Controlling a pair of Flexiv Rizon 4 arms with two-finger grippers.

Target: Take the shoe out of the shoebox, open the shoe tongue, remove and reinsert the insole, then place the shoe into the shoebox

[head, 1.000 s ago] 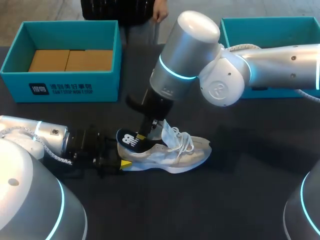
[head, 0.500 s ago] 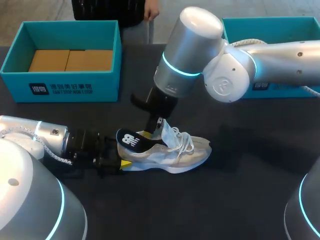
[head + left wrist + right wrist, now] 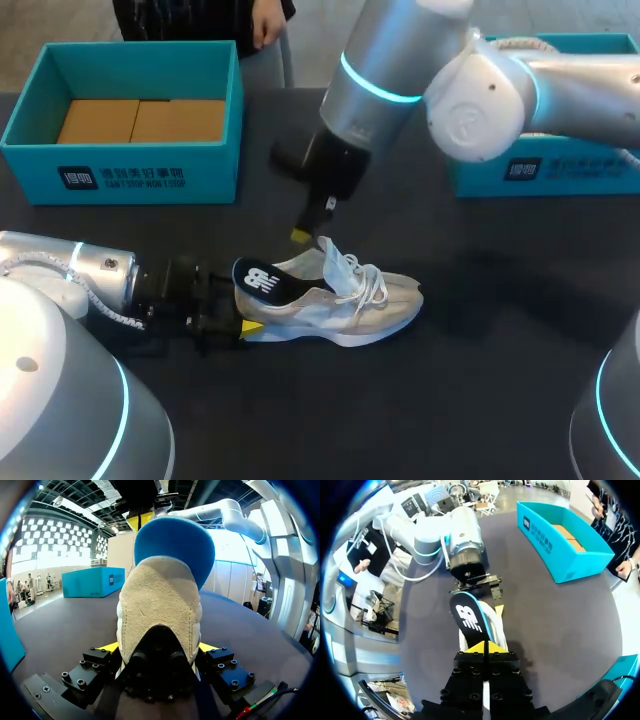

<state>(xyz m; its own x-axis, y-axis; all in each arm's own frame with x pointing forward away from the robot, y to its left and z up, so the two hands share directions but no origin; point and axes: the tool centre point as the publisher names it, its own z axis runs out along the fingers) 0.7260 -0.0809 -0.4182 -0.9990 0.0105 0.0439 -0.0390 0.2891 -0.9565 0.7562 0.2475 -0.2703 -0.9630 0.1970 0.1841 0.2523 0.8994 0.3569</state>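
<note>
Two tools: left tool (image 3: 157,649) clamped on shoe (image 3: 352,305) heel; right tool (image 3: 486,646) closed above white-logo insole (image 3: 270,280).

In the head view, the right arm (image 3: 500,90) and the picture edge cut off part of the right shoebox (image 3: 545,172). The shoe (image 3: 345,305) heel conceals the far finger of the left tool (image 3: 243,312). In the left wrist view, the heel blocks the toe and laces. The insole (image 3: 268,280) front is hidden inside the shoe.
</note>
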